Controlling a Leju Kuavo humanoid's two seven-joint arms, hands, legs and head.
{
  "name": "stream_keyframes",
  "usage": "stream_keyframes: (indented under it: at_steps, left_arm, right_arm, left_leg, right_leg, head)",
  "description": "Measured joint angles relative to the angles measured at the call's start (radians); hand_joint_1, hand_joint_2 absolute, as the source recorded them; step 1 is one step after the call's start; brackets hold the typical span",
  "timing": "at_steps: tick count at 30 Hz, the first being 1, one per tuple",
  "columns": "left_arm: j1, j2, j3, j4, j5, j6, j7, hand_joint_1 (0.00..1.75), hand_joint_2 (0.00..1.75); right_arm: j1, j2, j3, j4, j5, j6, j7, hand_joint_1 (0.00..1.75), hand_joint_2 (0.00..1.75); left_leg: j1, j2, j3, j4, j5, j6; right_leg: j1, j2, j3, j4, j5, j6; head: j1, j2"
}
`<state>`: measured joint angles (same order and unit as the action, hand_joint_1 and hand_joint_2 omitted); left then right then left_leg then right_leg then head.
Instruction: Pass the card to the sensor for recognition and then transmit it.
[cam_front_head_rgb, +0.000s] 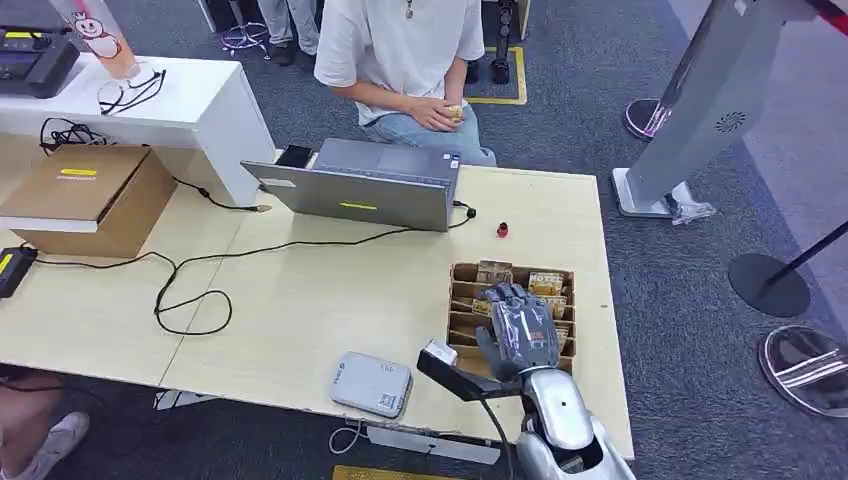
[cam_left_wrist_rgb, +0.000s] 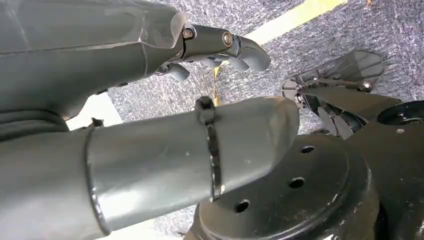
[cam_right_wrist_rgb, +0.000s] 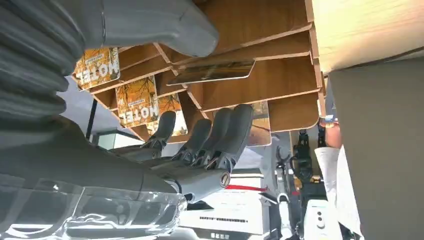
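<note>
Your right hand (cam_front_head_rgb: 518, 328) hovers over the card box (cam_front_head_rgb: 463, 272) at the lower right of the head frame, fingers spread and holding nothing, with the hotel cards (cam_right_wrist_rgb: 137, 100) standing in the slots right under the fingertips and the grey sensor (cam_front_head_rgb: 371, 384) off to its lower left on the counter (cam_front_head_rgb: 300, 300). The right wrist view gives you what the head view doesn't: one card (cam_right_wrist_rgb: 212, 72) lying tilted across a divider, long edge running along the slot, between thumb and fingers. Left hand (cam_left_wrist_rgb: 150, 100) just hangs near the floor, holding nothing, so right's your reach.

Right hand (cam_front_head_rgb: 517, 328) over the slotted card box (cam_front_head_rgb: 462, 300).
Sensor (cam_front_head_rgb: 371, 384) just beside; bare tabletop (cam_front_head_rgb: 330, 300) toward the laptop (cam_front_head_rgb: 360, 186).
</note>
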<state>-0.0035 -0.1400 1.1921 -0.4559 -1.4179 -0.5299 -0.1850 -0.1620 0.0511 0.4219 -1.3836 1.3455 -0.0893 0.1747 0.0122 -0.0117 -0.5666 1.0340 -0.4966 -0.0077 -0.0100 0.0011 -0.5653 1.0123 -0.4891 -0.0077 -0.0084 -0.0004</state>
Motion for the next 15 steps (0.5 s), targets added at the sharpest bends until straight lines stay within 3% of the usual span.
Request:
stream_keyframes:
  at_steps: [15]
  left_arm:
    - [0.000,0.000,0.001,0.000,-0.002,0.000,0.000,0.00,0.00]
  right_arm:
    - [0.000,0.000,0.000,0.010,-0.015,0.007,0.004,0.87,1.75]
  left_leg:
    - [0.000,0.000,0.000,0.000,0.000,0.000]
  right_leg:
    - [0.000,0.000,0.000,0.000,0.000,0.000]
  head:
    - [0.000,0.000]
